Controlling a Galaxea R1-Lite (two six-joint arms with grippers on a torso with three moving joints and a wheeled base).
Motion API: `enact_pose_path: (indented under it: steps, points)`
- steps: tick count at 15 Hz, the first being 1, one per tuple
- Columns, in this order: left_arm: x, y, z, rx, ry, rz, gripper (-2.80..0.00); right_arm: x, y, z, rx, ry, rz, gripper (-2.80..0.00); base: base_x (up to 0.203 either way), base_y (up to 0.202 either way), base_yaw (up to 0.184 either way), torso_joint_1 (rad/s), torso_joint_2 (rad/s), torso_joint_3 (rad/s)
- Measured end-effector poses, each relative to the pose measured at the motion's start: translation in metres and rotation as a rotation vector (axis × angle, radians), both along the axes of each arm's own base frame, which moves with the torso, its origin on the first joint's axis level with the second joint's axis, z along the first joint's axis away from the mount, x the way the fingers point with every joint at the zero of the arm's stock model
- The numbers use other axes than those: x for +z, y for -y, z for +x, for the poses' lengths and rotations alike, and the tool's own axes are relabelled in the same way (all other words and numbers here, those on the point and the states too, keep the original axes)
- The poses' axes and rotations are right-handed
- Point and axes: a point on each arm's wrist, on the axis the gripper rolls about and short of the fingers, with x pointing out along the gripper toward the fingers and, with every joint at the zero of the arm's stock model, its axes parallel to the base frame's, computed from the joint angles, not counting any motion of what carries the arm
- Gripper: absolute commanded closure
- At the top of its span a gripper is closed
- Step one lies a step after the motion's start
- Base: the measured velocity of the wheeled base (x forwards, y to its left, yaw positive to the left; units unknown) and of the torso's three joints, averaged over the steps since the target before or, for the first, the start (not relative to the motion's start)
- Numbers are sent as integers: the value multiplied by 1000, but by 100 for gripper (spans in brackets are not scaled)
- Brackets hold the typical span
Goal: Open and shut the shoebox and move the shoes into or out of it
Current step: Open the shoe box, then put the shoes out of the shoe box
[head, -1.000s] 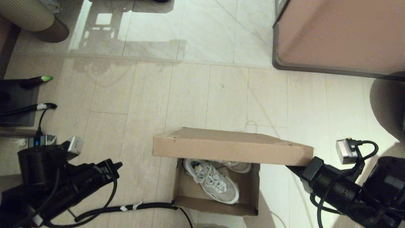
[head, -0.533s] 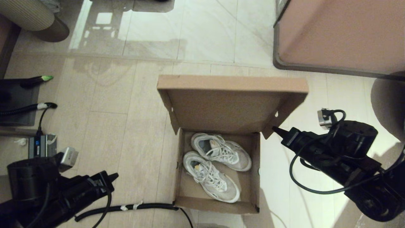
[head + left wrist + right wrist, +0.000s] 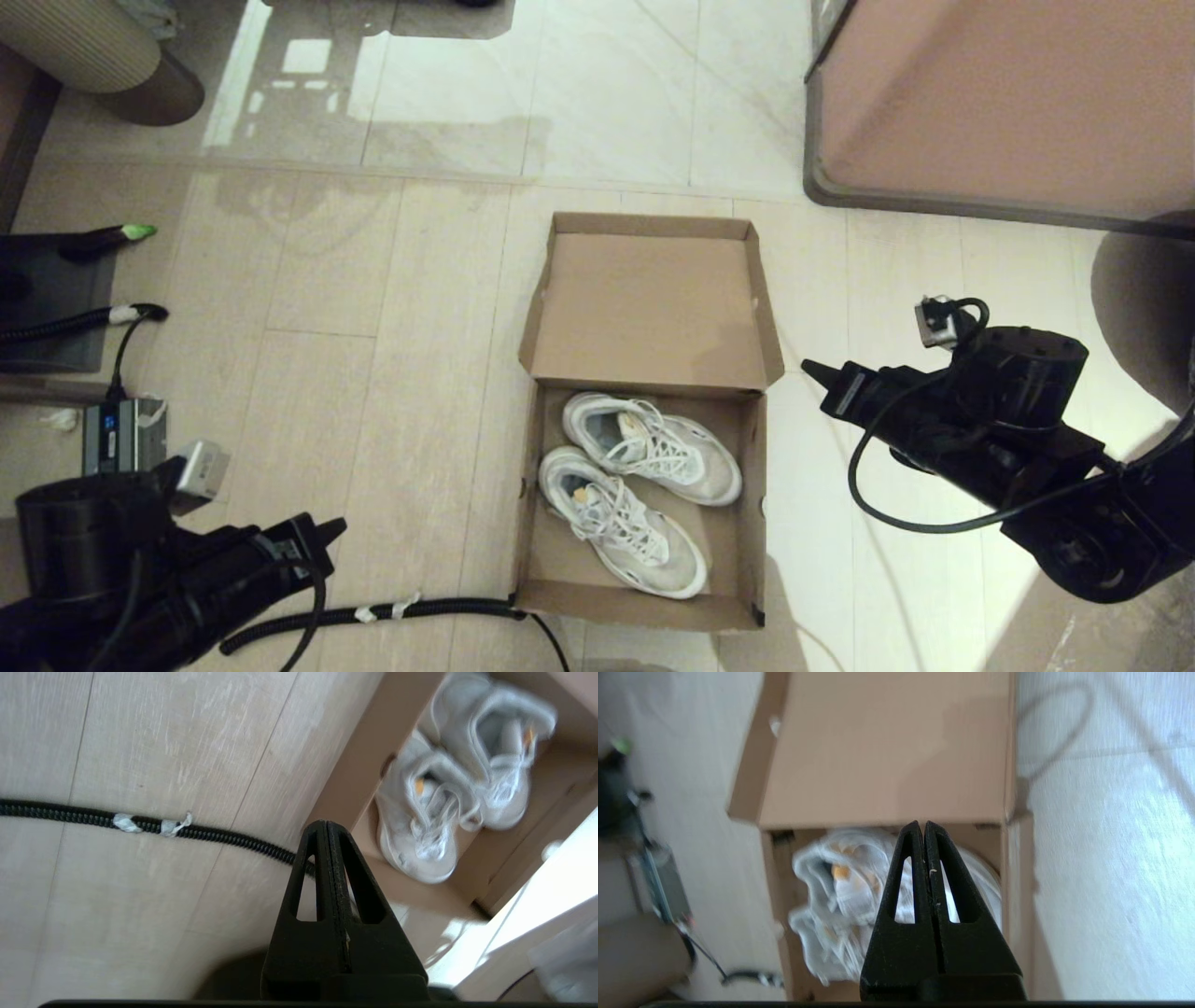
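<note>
Cardboard shoebox [image 3: 653, 308], no legible writing

Floor clutter around the work area

A pinkish-brown cabinet [image 3: 1008, 103] stands far right; a black ribbed cable [image 3: 373, 613] lies near left; a green-tipped pen [image 3: 105, 237] rests at left.

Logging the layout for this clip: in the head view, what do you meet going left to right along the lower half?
Black left gripper → open brown cardboard shoebox holding white mesh sneakers → black right gripper.
</note>
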Motion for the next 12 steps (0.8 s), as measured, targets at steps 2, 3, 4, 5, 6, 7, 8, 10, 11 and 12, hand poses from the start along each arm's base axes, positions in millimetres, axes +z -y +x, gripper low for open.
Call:
enact_pose_path:
  steps: [2,3,4,5,6,7,8,10,11,12]
  points:
    - [-2,1,-3,-41,1,59,0,-6,-5,-8,26,-13,-111,0,0,0,0,0,0,0]
    - [-2,1,-4,-58,1,82,0,-12,-11,-15,45,-9,-211,0,0,0,0,0,0,0]
    - [-3,2,-5,-67,0,88,0,-18,-22,-23,65,-6,-321,0,0,0,0,0,0,0]
    - [-3,2,-7,-69,-2,88,0,-22,-36,-29,71,5,-402,0,0,0,0,0,0,0]
    - [-4,2,-10,-70,-5,88,0,-25,-52,-37,70,-2,-445,0,0,0,0,0,0,0]
    - [-4,2,-13,-71,-4,91,0,-27,-69,-42,74,-14,-457,0,0,0,0,0,0,0]
    - [-4,1,-18,-76,1,99,0,-26,-83,-44,85,-15,-458,0,0,0,0,0,0,0]
    - [-4,-1,-33,-87,15,140,0,-23,-107,-37,105,16,-445,0,0,0,0,0,0,0]
    - [-3,-3,-41,-90,31,164,0,-21,-119,-32,115,37,-438,0,0,0,0,0,0,0]
    - [0,-4,-48,-86,56,189,0,-23,-132,-30,138,48,-448,0,0,0,0,0,0,0]
